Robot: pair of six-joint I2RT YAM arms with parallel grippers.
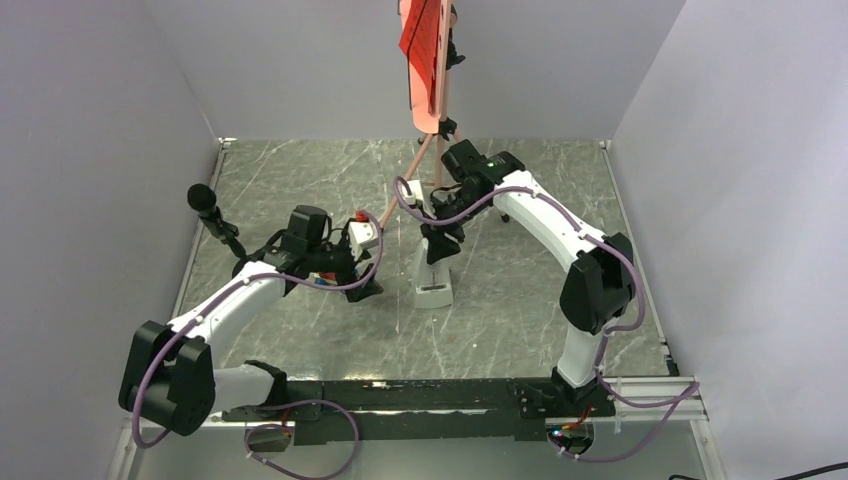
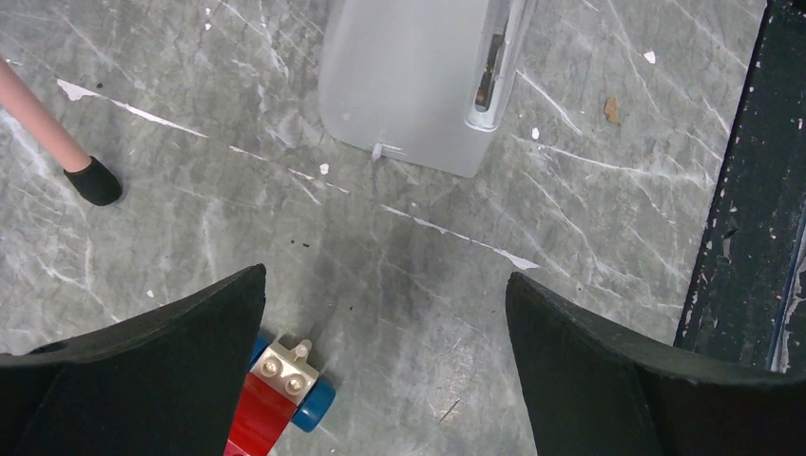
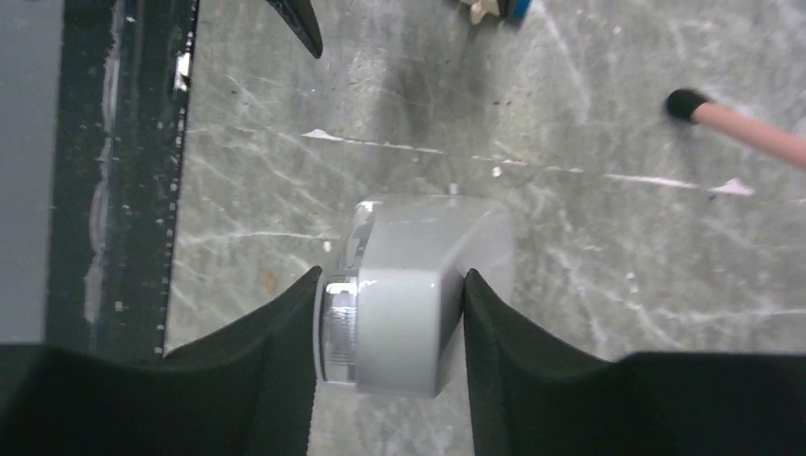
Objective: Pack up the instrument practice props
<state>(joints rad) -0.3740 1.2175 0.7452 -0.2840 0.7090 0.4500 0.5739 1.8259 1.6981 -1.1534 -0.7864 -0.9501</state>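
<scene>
The grey-white wedge-shaped metronome [image 1: 432, 282] stands upright mid-table. My right gripper [image 1: 437, 252] reaches down over it, and in the right wrist view the gripper [image 3: 392, 274] is shut on the metronome's [image 3: 418, 285] top, both pads against its sides. To the left, my left gripper [image 1: 365, 290] hangs open well above the table; its wrist view shows bare table between the fingers [image 2: 385, 275] and the metronome [image 2: 418, 85] ahead. The salmon-pink music stand [image 1: 428, 95] with the red sheet [image 1: 420, 35] stands at the back, one leg foot [image 2: 93, 180] on the table.
A small red toy car with blue wheels [image 2: 280, 394] lies beside my left gripper's left finger. A black microphone [image 1: 205, 200] stands at the left. The black rail [image 1: 400, 395] runs along the near table edge. Grey walls close in three sides.
</scene>
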